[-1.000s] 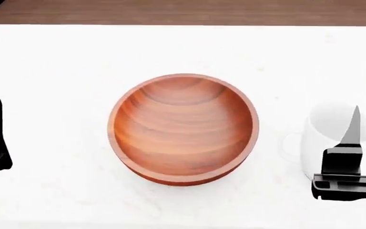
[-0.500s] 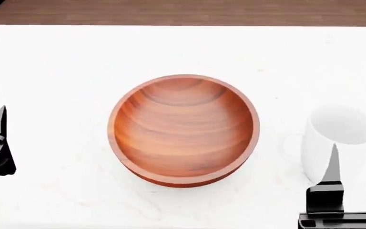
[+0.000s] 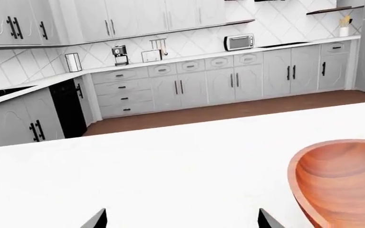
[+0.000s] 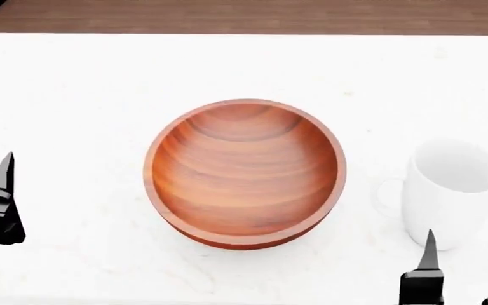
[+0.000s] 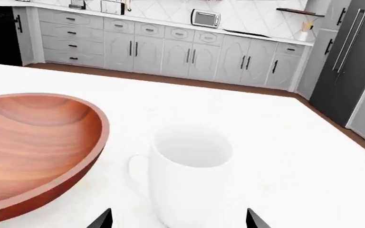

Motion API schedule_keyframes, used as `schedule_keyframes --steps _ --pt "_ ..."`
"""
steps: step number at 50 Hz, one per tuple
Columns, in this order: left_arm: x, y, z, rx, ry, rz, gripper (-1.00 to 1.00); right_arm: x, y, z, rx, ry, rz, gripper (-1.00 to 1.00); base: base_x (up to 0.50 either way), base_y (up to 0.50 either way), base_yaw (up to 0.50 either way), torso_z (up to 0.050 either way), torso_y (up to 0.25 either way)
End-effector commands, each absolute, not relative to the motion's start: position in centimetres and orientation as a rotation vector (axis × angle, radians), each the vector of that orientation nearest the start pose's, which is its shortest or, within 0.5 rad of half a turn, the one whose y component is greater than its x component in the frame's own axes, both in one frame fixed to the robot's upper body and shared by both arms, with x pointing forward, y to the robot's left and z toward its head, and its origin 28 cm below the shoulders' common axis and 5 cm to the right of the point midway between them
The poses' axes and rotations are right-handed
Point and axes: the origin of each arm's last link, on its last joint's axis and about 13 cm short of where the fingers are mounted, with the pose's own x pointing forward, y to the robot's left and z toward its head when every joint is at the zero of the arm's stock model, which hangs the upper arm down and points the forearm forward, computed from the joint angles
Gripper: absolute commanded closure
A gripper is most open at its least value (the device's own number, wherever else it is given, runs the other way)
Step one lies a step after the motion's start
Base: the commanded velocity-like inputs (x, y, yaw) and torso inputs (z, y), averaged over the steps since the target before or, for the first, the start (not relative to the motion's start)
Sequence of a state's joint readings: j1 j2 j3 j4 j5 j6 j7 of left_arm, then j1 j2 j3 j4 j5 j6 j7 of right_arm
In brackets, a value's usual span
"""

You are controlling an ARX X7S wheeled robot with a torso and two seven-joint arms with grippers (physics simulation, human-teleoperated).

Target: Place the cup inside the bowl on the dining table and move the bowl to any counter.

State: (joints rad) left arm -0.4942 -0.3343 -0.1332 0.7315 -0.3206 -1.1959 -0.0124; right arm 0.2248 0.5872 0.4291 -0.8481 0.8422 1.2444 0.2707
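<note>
The right gripper [image 5: 177,219] was seen to have been drawn back toward the near table edge: a second before, one fingertip overlapped the cup [image 4: 450,190] in the head view; now it overlapped only the cup's base. In the right wrist view the two tips stood wide apart, the cup between and beyond them, so the jaws were wide and empty. The retreat was judged a re-alignment before a grasp; the cup had not been lifted.

The cup stood upright on the dining table [image 4: 74,89], handle toward the bowl [image 4: 244,171], just beside it but apart. The bowl was empty and unmoved.

The left gripper [image 3: 181,219] was also spread wide, empty, beside the bowl; it had drifted slightly nearer the table edge.
</note>
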Motion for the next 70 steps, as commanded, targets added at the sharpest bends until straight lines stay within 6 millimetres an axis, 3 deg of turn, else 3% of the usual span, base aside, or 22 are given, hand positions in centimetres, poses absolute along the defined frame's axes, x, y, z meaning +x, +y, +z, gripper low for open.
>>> schedule_keyframes --steps 1,11,34,70 --pt "23.0 27.0 19.6 0.124 -0.039 -0.019 -1.0 19.2 -20.5 17.5 -0.083 0.142 -0.104 -1.0 0.0 0.0 0.0 0.0 0.0" --pt "22.8 27.3 19.7 0.13 -0.043 -0.006 -1.0 21.4 -20.5 16.9 -0.076 0.179 -0.087 -1.0 0.0 0.0 0.0 0.0 0.0" --pt "22.9 27.2 20.0 0.141 -0.045 -0.007 -1.0 24.2 -20.7 15.2 -0.1 0.202 -0.121 -1.0 0.0 0.0 0.0 0.0 0.0" --pt "22.8 27.6 19.4 0.139 -0.031 -0.003 -1.0 26.3 -20.9 13.6 -0.102 0.226 -0.135 -1.0 0.0 0.0 0.0 0.0 0.0"
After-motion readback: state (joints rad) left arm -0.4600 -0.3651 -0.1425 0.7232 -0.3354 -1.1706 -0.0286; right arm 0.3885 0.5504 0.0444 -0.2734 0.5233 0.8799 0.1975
